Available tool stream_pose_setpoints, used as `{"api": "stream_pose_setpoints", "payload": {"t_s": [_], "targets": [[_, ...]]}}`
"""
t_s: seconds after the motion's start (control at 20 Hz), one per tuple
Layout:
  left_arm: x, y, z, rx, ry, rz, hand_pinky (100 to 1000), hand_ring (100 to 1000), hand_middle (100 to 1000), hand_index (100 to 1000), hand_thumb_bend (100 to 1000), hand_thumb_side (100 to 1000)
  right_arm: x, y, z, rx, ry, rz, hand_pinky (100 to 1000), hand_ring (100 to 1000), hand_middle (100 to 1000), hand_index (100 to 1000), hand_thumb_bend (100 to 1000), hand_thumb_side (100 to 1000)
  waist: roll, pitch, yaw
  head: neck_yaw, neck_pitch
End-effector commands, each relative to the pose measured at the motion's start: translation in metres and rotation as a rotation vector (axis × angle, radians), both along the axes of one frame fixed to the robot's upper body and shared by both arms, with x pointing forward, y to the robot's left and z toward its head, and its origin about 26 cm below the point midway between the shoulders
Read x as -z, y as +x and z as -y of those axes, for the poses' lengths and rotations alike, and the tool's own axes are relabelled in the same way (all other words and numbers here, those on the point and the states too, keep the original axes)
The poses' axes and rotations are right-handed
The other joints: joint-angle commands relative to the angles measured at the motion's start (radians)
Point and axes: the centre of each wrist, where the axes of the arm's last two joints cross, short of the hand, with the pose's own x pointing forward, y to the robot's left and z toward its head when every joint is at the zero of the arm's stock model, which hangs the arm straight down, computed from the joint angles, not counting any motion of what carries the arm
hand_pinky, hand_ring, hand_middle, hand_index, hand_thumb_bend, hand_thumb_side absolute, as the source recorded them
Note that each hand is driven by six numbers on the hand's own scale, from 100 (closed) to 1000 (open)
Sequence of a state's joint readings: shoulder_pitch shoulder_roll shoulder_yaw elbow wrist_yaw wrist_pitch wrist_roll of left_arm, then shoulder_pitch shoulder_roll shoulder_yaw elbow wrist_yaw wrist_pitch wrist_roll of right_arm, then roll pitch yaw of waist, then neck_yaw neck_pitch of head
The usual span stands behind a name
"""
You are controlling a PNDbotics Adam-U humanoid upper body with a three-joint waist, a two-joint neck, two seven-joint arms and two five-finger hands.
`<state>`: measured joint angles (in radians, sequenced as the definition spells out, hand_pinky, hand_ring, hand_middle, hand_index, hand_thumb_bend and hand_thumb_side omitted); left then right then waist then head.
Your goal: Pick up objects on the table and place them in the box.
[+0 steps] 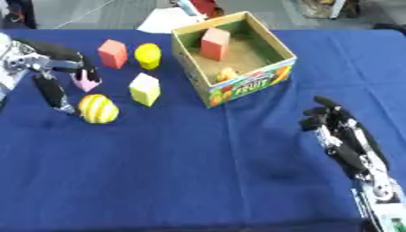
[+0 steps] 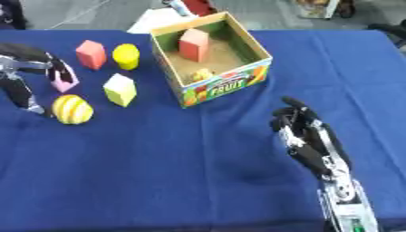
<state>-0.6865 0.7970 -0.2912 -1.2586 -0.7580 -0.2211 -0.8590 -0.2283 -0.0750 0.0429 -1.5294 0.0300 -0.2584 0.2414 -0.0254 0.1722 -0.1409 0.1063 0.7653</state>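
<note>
The right hand (image 2: 305, 131) is the nearest thing. It stands low at the right over the bare blue table (image 1: 198, 172), fingers up and a little bent at the tips, and it holds nothing. I judge it is only waiting there, out of the way. Its wrist and forearm run out of the lower edge, so how the arm is posed cannot be seen.

The left hand (image 1: 55, 68) is further away, at the left edge. Its dark fingers hang down and spread around the pink piece (image 1: 85, 82), with one long finger reaching down until just beside the striped ball (image 1: 98, 108). It seems to be set for a grasp on the striped ball (this is my judgement from the pose). The fingers do not pinch it yet. They cover the top of the pink piece, and its true shape is also hidden. The arm behind is cut by the picture edge.

To the right of the left hand stands the yellow block (image 1: 145, 89), tilted on the cloth. Beyond it are the red block (image 1: 113, 53) and the yellow cylinder (image 1: 147, 55), side by side and apart from each other.

The box (image 1: 273, 40) is far to the right of the left hand and beyond the right hand, open at the top. Inside it a red block (image 1: 214, 43) leans near the far wall, and a small yellow-orange thing (image 1: 227, 73) lies near the front wall; what it is I cannot make out. So five things are left on the table, I think.
</note>
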Motion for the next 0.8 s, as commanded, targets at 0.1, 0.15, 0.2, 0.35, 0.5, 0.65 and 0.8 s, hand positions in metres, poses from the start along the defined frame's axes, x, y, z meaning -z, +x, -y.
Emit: {"api": "stream_pose_setpoints", "payload": {"t_s": [0.1,0.15,0.2,0.35,0.5,0.65,0.8], "targets": [[0.003,0.004,-0.009,-0.019,-0.003,0.000,793,738,750,846,507,211,-0.007,0.002,0.004,0.002,-0.016,0.025,645,639,658,894,100,416,0.008,-0.020,0.001,-0.003,0.005],[0.006,0.005,-0.009,-0.020,-0.015,0.017,793,738,750,845,501,212,-0.007,0.002,0.004,0.002,-0.016,0.025,645,639,658,894,100,417,0.007,-0.020,0.001,-0.003,0.005],[0.008,0.006,-0.008,-0.018,-0.027,0.037,793,737,749,846,484,213,-0.007,0.002,0.004,0.002,-0.015,0.025,645,639,658,894,100,416,0.007,-0.020,0.001,-0.003,0.005],[0.014,0.008,-0.005,-0.006,-0.055,0.092,791,733,746,844,462,214,-0.007,0.002,0.004,0.003,-0.014,0.024,645,639,658,894,100,416,0.005,-0.021,0.000,-0.001,0.005],[0.019,0.011,0.000,0.013,-0.069,0.124,772,695,693,794,425,210,-0.007,0.002,0.004,0.004,-0.013,0.024,645,639,658,894,100,416,0.003,-0.021,-0.001,0.000,0.005],[0.021,0.012,0.003,0.032,-0.072,0.159,740,619,580,686,331,195,-0.006,0.002,0.004,0.005,-0.012,0.024,645,639,658,894,100,416,0.003,-0.021,-0.003,0.002,0.005],[0.016,0.012,0.005,0.050,-0.078,0.199,721,580,521,613,284,189,-0.006,0.002,0.004,0.007,-0.012,0.023,645,639,658,894,100,416,0.004,-0.021,-0.004,0.002,0.005]]}}
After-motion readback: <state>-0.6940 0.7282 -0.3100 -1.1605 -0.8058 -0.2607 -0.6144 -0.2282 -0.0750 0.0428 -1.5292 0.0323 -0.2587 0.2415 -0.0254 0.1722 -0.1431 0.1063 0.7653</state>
